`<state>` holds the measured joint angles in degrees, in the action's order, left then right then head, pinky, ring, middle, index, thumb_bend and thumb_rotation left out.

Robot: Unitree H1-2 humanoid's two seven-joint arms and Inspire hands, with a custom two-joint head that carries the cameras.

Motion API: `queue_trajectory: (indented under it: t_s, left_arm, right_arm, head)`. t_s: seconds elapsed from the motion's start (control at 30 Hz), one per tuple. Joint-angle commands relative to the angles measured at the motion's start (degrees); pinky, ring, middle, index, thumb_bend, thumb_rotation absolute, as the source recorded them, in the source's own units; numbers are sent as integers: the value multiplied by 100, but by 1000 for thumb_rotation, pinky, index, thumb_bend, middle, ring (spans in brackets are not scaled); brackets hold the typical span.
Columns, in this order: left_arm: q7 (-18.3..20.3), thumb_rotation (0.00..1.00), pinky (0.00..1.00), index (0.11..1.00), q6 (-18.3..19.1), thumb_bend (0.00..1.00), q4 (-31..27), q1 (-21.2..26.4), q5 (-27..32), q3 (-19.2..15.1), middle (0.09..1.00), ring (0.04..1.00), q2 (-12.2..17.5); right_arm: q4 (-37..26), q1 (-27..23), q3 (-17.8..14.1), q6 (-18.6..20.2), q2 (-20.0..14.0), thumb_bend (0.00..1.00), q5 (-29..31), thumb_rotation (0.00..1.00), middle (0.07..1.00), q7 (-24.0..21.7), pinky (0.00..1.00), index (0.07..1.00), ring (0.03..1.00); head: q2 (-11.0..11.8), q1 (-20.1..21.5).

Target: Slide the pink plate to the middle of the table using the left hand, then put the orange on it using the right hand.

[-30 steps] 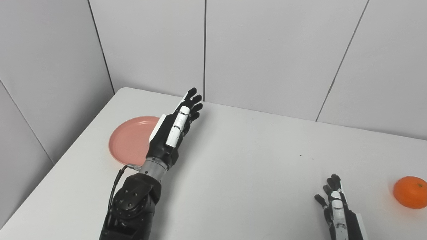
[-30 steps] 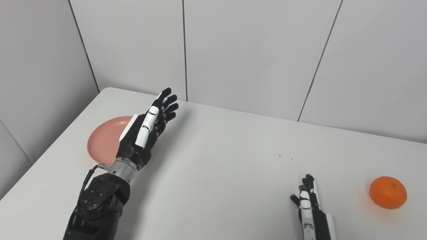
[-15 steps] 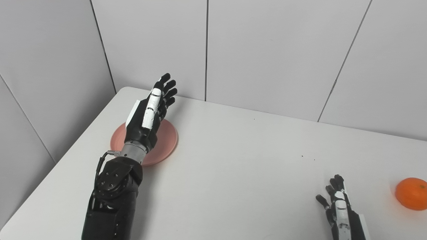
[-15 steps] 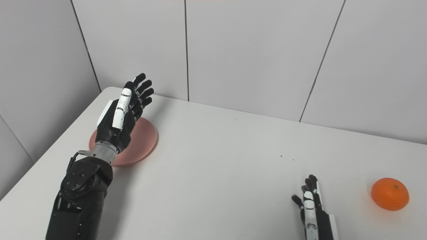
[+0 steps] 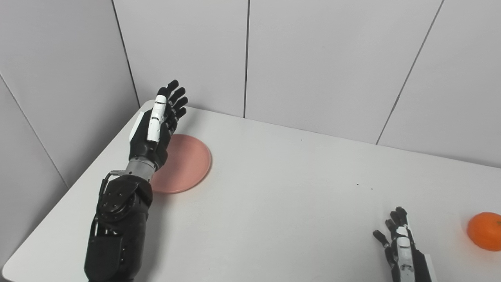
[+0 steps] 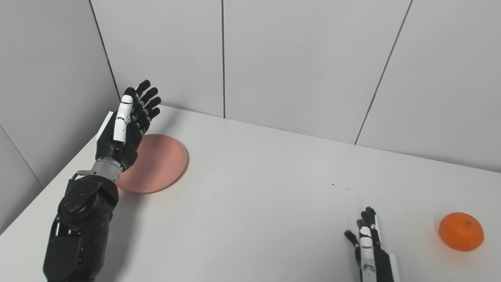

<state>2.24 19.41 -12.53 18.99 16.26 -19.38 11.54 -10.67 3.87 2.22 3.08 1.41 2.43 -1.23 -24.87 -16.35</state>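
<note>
The pink plate lies flat near the table's far left corner. My left hand is raised above the plate's left side, open, fingers stretched toward the back wall and holding nothing; its wrist and forearm hide the plate's left rim. The orange rests on the table at the right edge of the picture. My right hand sits low at the front right, open and empty, a little to the left of the orange and apart from it.
The white table ends at a left edge and a far corner close to the plate. Grey panelled walls stand right behind the table and along its left side.
My left hand has swung leftward from the plate's right side to over its left side, uncovering most of the plate. The camera has shifted slightly. Right hand, plate and orange stay put.
</note>
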Motion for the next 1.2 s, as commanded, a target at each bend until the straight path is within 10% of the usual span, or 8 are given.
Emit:
queue_trajectory:
  t_s: [0.0,1.17]
  left_arm:
    - [-84,1000,903,898,-255,429,-70,290,27,-68,919,915,177]
    - [-249,1000,938,904,-343,397,858,227,554,-981,925,929,834]
  right_arm:
    - [-41,-15,-17,-144,-28,318,-2,1000,1000,-22,1000,1000,1000]
    - [-81,-7,-54,-66,-140,323,123,1000,1000,-57,1000,1000,1000]
  head:
    - [-3,0]
    - [-27,-118]
